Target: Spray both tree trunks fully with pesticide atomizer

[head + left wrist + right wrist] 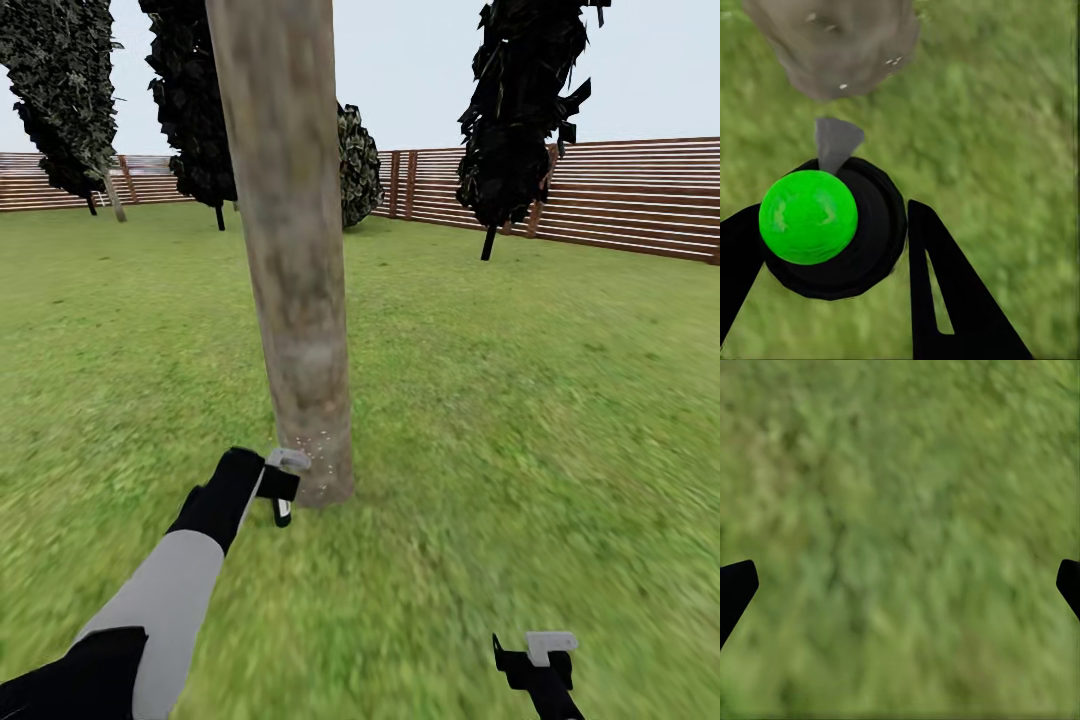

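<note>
Pesticide atomizer point(832, 232) sits clamped in the left pincer point(283, 487), and each view gives a reason for how it is carried.

Head view: the left arm reaches forward and down so that the pincer hangs just beside the foot of the tree trunk point(290, 250), the thick mottled grey-brown column rising from the grass point(520, 420). Tiny white specks of pesticide point(318, 440) dot the bark right by the pincer, low on the trunk; higher up the bark looks bare, so I judge the coverage far from complete on this tree. Holding the sprayer this close and this low suits starting at the base. The right pincer point(538, 662) hangs low over the lawn, well apart from the trunk, seemingly parked out of the way. A brown slat fence point(620, 195) and dark column-shaped trees point(515, 120) stand behind.

Left wrist view: the two black fingers point(945, 292) flank a black round body topped by a bright green cap, with a grey nozzle point(836, 142) pointing straight at the trunk's base, where white specks show. The grip keeps the nozzle aimed at bark.

Right wrist view: the finger tips point(735, 585) stand wide apart with nothing but blurry grass between them; this pincer is empty.
</note>
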Tool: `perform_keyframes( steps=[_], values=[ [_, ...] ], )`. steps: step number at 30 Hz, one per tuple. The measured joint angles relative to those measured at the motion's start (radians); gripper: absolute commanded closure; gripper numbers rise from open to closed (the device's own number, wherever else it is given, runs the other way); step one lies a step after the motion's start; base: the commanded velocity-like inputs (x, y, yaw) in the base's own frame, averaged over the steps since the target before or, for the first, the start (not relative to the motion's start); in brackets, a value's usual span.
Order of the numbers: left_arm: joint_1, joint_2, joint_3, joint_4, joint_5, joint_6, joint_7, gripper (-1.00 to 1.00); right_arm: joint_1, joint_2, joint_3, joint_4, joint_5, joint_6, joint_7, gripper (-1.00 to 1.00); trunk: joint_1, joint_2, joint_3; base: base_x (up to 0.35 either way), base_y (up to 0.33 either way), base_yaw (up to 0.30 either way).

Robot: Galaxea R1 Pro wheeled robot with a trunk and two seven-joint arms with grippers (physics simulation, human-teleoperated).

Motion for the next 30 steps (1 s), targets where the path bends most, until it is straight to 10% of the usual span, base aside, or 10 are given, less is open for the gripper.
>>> perform_keyframes(
  steps=[6,7,8,13,19,30],
  values=[
    [-0.022,0.094,0.008,-0.003,-0.016,0.0,-0.012,1.0,0.001,0.0,0.0,0.0,0.0,0.0,0.0,-1.0,0.0,0.0,0.002,0.0,0.0,-0.16],
    [-0.022,0.161,0.013,-0.003,0.022,0.01,-0.08,1.0,0.0,0.0,0.0,0.0,0.0,0.0,0.0,-1.0,0.0,0.0,0.003,0.0,0.0,-0.245],
    [-0.023,0.229,0.014,-0.003,-0.022,-0.002,-0.119,1.0,0.0,0.0,0.0,0.0,0.0,0.0,0.0,-1.0,0.0,0.0,0.004,0.0,0.0,-0.186],
    [-0.02,0.218,0.007,-0.006,-0.001,0.009,-0.17,1.0,0.001,0.0,0.001,0.0,0.0,0.0,0.0,-1.0,0.0,0.0,0.005,0.0,0.0,-0.046],
    [-0.072,0.128,0.0,-0.084,-0.011,0.131,-0.172,1.0,0.0,0.0,0.0,0.0,0.0,0.0,0.0,-1.0,0.0,0.0,0.005,0.0,0.0,-0.002],
    [-0.06,0.188,0.005,-0.1,-0.019,0.136,-0.171,1.0,0.0,-0.001,0.001,0.0,0.0,0.0,0.0,-1.0,0.0,0.0,0.005,0.038,-0.094,0.0]
  ],
)
